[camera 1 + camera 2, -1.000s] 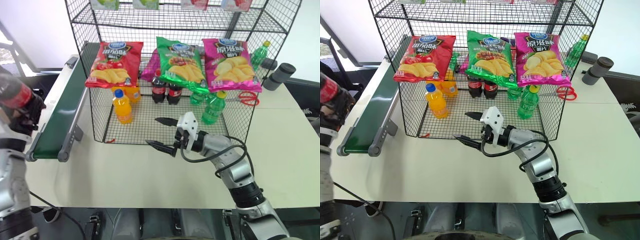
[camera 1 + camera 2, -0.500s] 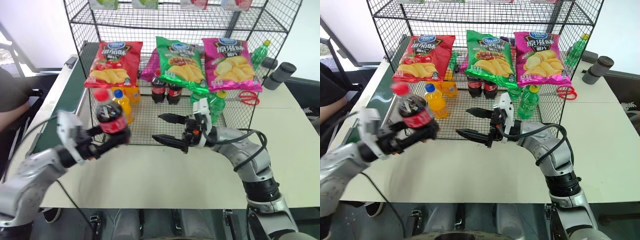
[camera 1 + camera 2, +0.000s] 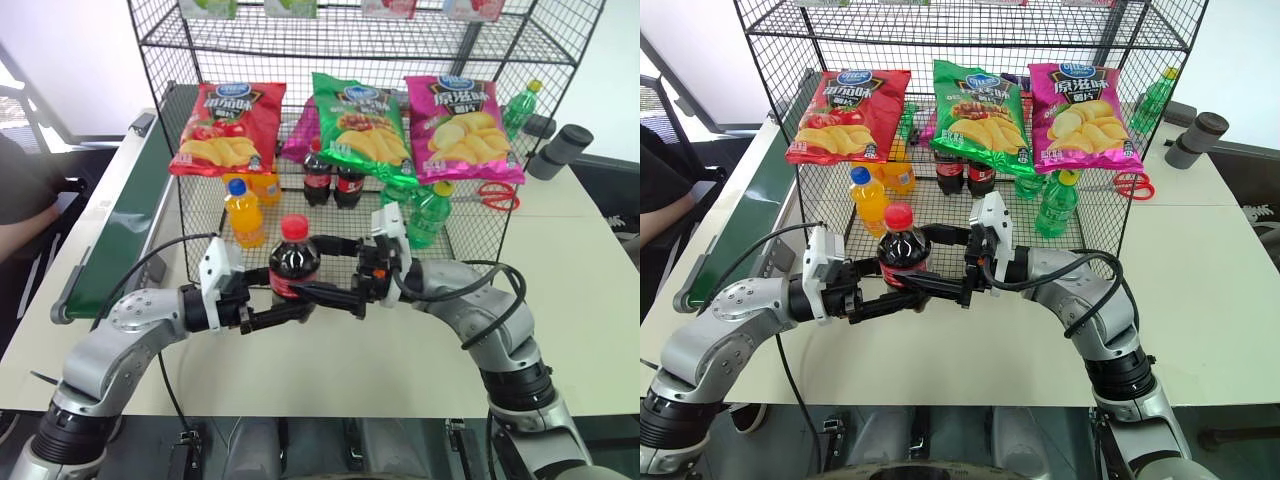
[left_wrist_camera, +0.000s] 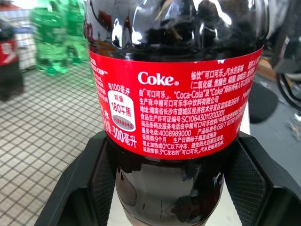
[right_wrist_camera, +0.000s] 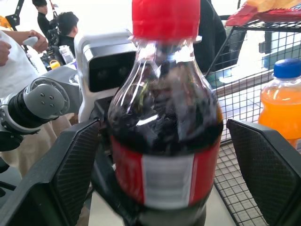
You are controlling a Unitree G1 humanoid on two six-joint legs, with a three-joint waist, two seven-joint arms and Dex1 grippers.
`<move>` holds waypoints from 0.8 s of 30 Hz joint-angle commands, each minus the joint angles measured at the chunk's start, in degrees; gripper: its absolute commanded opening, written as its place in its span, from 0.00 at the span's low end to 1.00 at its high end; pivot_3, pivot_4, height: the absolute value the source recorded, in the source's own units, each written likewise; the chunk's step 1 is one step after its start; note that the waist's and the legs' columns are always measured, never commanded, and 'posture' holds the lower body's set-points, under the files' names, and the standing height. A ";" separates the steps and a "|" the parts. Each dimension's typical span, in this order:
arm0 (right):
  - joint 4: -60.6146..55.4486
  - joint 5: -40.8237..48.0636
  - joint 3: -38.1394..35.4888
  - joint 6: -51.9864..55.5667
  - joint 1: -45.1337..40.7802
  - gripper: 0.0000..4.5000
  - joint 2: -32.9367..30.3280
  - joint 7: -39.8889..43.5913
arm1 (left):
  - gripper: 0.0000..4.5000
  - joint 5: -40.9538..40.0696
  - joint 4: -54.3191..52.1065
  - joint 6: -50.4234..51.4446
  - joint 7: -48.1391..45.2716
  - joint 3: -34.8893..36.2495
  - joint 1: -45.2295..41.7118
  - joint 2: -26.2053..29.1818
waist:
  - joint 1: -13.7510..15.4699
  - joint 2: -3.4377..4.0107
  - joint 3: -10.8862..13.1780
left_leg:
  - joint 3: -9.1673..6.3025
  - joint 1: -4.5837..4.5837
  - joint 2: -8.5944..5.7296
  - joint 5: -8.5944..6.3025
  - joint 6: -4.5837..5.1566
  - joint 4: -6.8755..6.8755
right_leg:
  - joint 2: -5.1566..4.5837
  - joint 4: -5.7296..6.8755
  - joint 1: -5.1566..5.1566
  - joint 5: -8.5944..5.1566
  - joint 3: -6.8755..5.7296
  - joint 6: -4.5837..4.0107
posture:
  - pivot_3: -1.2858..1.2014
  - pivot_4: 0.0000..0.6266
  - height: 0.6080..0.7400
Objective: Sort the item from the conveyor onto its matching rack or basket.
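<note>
The item, a small cola bottle [image 3: 293, 268] with a red cap and red label, is held upright above the table in front of the rack [image 3: 160, 45]. My left gripper [image 3: 284, 308] is shut on its lower body, the fingers [image 4: 89, 183] pressed to both sides. My right gripper [image 3: 308, 266] is open, pointing left, with its fingers [image 5: 70, 174] standing apart on either side of the bottle [image 5: 164, 155]. The conveyor [image 3: 120, 230] runs along the table's left side, with nothing seen on its belt.
The rack's low basket tier [image 3: 470, 262] holds an orange soda bottle [image 3: 243, 212], two cola bottles [image 3: 331, 178] and green bottles [image 3: 428, 215]. Three crisp bags [image 3: 360, 125] hang across its front. Red scissors [image 3: 490, 195] and black cylinders [image 3: 560, 150] lie at the right. A person's arm [image 3: 30, 190] is at the left.
My left arm has swung the cola bottle rightward from the conveyor side to the front of the basket. The right gripper rose slightly, and its open fingers now flank the bottle.
</note>
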 commanded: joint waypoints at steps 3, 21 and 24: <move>-2.26 1.41 0.71 0.13 -0.81 1.00 0.30 0.91 | 0.61 0.81 -0.97 -1.99 -1.19 -0.28 -2.33 -1.30 | 0.00 0.00 0.00 | -0.02 -0.01 0.01 0.00 0.00 0.03 | 0.04 0.02 0.00 0.00 0.00 0.01 | 0.52 0.24 0.95; -1.70 -0.15 1.19 -1.18 -0.24 0.65 0.72 0.11 | 0.99 2.64 -0.26 0.29 0.61 0.59 -3.32 -2.53 | -0.03 0.00 0.00 | -0.09 0.00 0.07 0.00 0.00 0.10 | 0.18 0.13 0.00 0.01 0.01 0.02 | 0.52 0.24 0.95; -0.41 -1.94 0.64 -3.12 -0.44 0.65 1.21 -0.93 | 0.99 3.07 -0.26 -0.23 0.68 2.01 -1.62 -1.44 | -0.11 0.00 0.00 | -0.09 0.00 0.07 0.00 0.00 0.10 | 0.21 0.14 -0.01 0.01 0.01 0.02 | 0.52 0.24 0.95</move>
